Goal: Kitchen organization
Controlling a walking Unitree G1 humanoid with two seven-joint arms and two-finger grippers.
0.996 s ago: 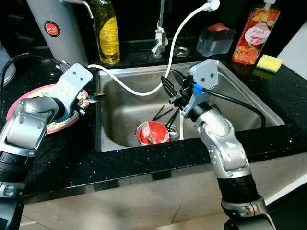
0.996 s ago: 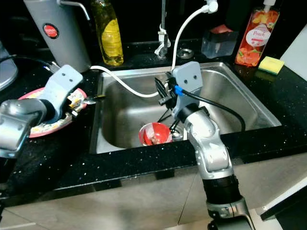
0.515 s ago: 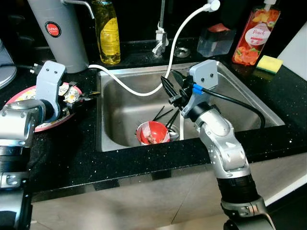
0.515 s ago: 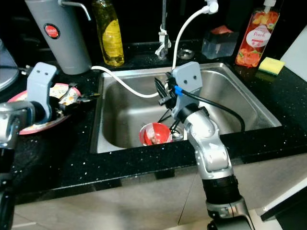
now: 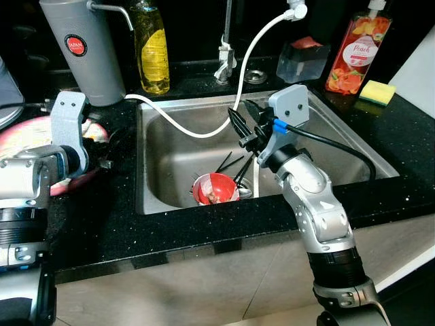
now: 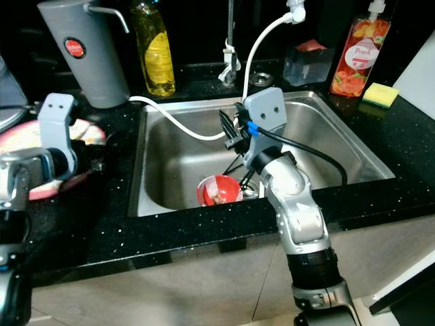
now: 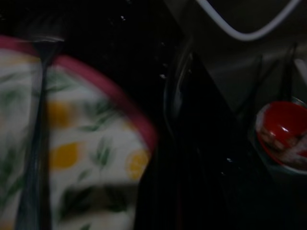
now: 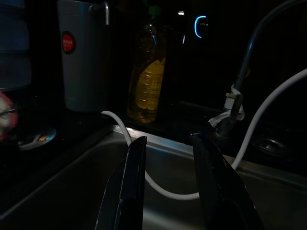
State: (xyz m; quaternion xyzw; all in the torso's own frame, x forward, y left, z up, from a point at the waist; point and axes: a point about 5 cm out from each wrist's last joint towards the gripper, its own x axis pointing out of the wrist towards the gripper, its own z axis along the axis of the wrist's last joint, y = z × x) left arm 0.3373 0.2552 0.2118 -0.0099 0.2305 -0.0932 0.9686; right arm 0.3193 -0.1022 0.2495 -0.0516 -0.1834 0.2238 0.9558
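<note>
The left claw point(image 5: 102, 153) is by the pink plate point(image 7: 86, 158) at the counter's left edge; I cannot tell if it grips, so it should pinch the rim gently and lift the plate level. A fork point(image 7: 33, 143) lies long across the plate. The right claw point(image 8: 168, 187) hangs spread apart over the sink point(image 5: 340, 146), near the red bowl point(image 5: 216, 188) at its front edge.

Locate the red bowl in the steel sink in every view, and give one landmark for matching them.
Left eye view: red bowl, sink bottom, lower centre.
Right eye view: same spot.
Left wrist view: right edge.
Right wrist view: not in it.
Shared landmark: white hose looping across the sink.
</note>
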